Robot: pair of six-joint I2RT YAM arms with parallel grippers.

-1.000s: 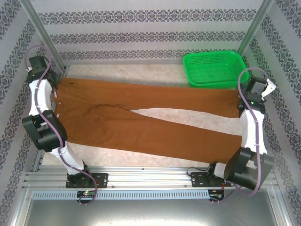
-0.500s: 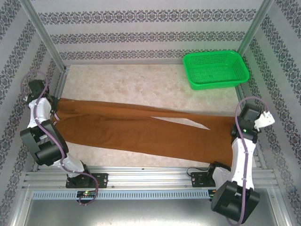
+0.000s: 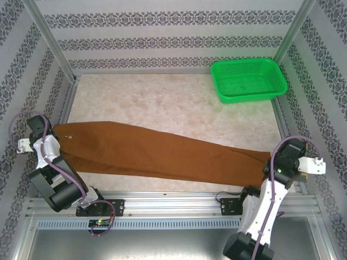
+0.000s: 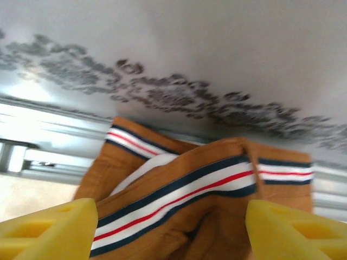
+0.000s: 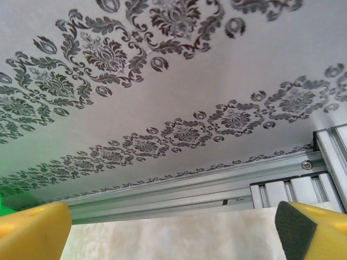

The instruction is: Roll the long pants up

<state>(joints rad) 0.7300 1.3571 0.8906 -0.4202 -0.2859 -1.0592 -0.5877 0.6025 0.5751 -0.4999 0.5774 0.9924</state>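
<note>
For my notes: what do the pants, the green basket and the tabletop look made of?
Pants: soft matte woven cloth, it seems; it drapes and creases. Basket: probably moulded plastic, glossy green, perforated with fine holes. Tabletop: smooth, marble-patterned, perhaps laminate; the look leaves it open.

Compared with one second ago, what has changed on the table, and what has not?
The long pants were pulled toward the near edge, and their spread legs closed into one strip. The left gripper and the right gripper drew back with them. The green basket stayed.
</note>
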